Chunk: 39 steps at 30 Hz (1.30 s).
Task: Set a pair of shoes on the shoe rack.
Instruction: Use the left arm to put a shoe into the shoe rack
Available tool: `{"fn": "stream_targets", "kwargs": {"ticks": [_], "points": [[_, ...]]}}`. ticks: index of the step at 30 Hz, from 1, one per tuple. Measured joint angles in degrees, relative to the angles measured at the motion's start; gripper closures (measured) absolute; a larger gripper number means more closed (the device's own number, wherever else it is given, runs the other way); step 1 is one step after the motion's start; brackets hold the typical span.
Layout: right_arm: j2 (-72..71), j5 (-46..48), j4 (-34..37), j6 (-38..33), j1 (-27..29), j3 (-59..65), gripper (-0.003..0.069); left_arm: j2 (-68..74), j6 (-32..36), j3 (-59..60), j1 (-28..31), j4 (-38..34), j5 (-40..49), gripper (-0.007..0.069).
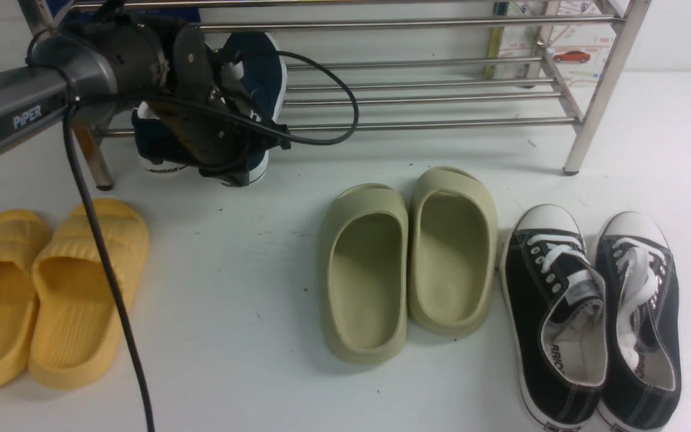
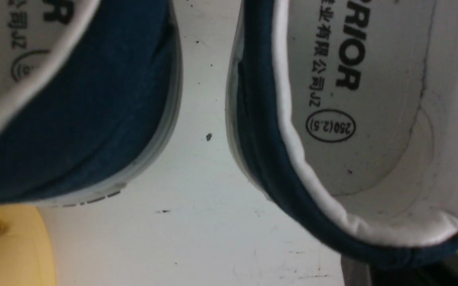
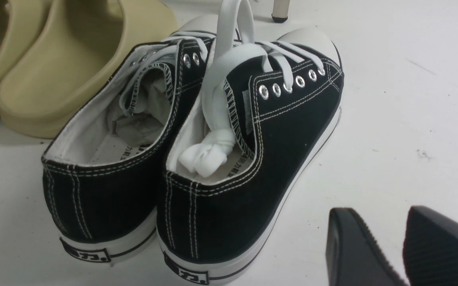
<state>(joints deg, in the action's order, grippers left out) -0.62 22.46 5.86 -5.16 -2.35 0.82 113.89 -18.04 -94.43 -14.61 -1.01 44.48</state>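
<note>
The pair of shoes, two navy slip-ons with white lining, lies at the left end of the shoe rack (image 1: 429,96). One shoe (image 1: 264,66) points its toe up over the low bars and the other (image 1: 153,144) is beside it, both partly hidden by my left arm. My left gripper (image 1: 231,171) is shut on nothing, just outside the heel rim of one navy shoe (image 2: 372,119). Its dark fingers (image 2: 396,274) sit under that rim, and the second shoe (image 2: 94,119) lies alongside. My right gripper (image 3: 396,242) is open above bare floor, holding nothing.
Yellow slides (image 1: 45,294) lie at front left, olive slides (image 1: 405,264) in the middle, and black lace-up sneakers (image 1: 591,312) at front right, close to my right gripper. The left arm's cable (image 1: 105,258) hangs over the yellow slides. A rack leg (image 1: 597,102) stands at back right.
</note>
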Motion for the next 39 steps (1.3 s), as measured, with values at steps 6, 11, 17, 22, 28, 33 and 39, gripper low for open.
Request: {"fn": "stream_targets", "kwargs": {"ticks": [6,11,17,22,28,33,39], "points": [[0.0,0.0,0.0,0.0,0.0,0.0,0.0419,0.0,-1.86,-3.22,-0.1,1.7,0.15,0.0638],[0.0,0.0,0.0,0.0,0.0,0.0,0.0419,0.71,-2.9,-3.4,-0.22,2.31,-0.19,0.0638],[0.0,0.0,0.0,0.0,0.0,0.0,0.0419,1.69,-4.93,-3.6,-0.26,2.98,-0.65,0.0638],[0.0,0.0,0.0,0.0,0.0,0.0,0.0419,1.69,-6.41,-3.77,-0.53,4.92,-1.27,0.0624],[0.0,0.0,0.0,0.0,0.0,0.0,0.0419,1.69,-6.6,-3.77,-0.58,5.17,-1.51,0.0493],[0.0,0.0,0.0,0.0,0.0,0.0,0.0419,1.69,-6.08,-3.77,-0.58,4.92,-0.44,0.0421],[0.0,0.0,0.0,0.0,0.0,0.0,0.0419,-0.79,-3.08,-3.77,-0.16,2.02,3.67,0.0397]]}}
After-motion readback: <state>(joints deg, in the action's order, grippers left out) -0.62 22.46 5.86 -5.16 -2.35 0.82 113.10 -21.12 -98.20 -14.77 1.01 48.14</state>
